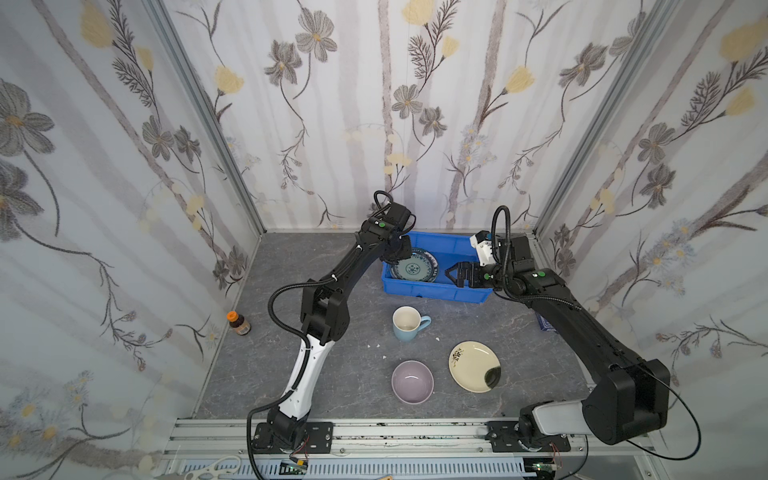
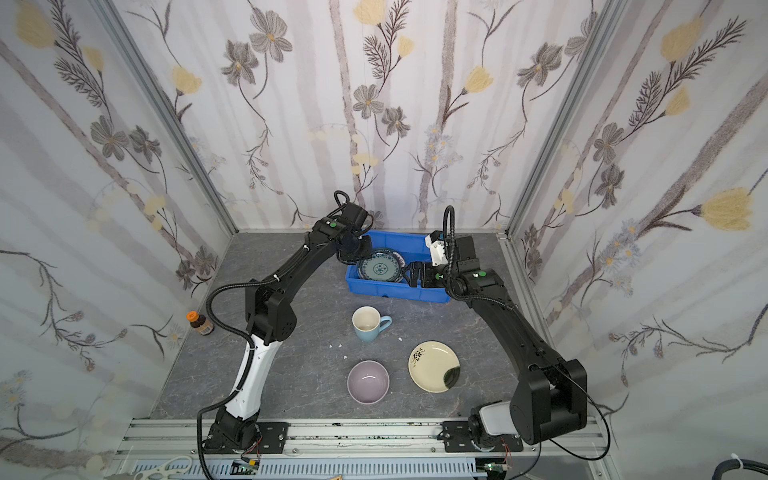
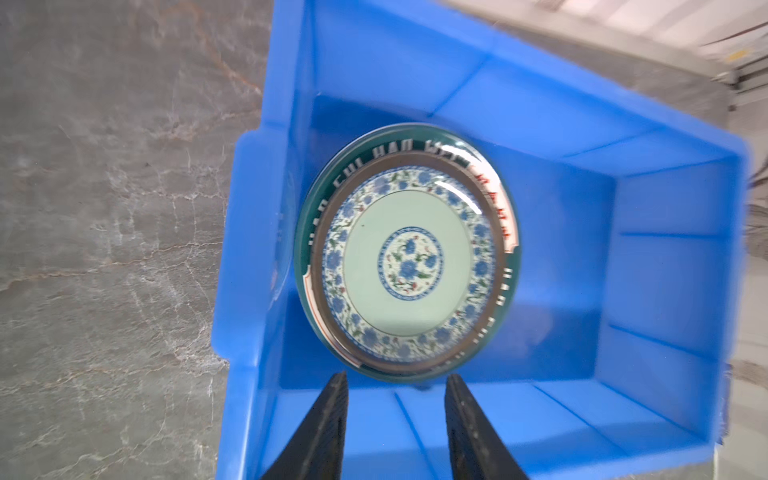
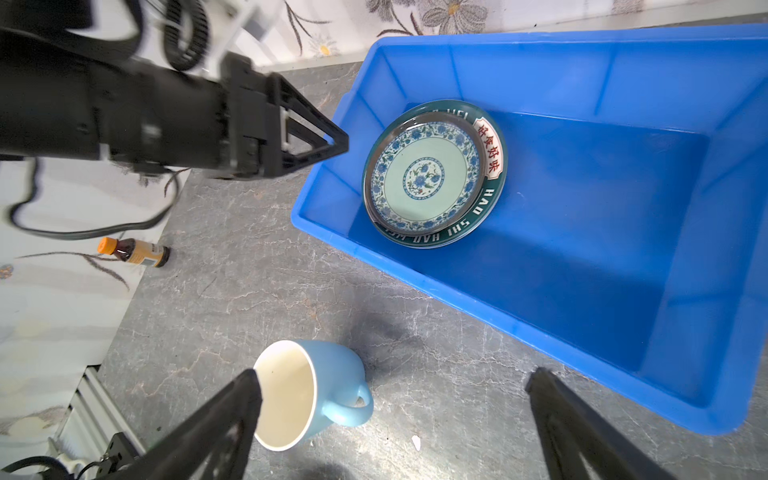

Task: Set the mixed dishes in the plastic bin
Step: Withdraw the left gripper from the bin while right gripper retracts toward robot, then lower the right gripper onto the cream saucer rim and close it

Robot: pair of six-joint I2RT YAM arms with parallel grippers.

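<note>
Left wrist view looks down on the grey counter [image 3: 104,249] and the blue plastic bin [image 3: 665,249], with two stacked teal-patterned plates [image 3: 409,262] lying at one end. The cream plate [image 1: 473,365], lilac bowl [image 1: 412,381] and light-blue mug [image 1: 407,324] stand on the counter outside it. Left jaws hang open, empty, above the bin; right jaws gape wide, empty.

Black arms: the left arm [image 1: 349,270] has a white link [image 1: 305,365], the right arm [image 1: 573,320] a grey base cover [image 1: 557,415]. Behind the left gripper [image 3: 397,376] and right gripper [image 4: 392,374] sit green dots [image 1: 381,225] and ribbed black cables [image 1: 494,222].
</note>
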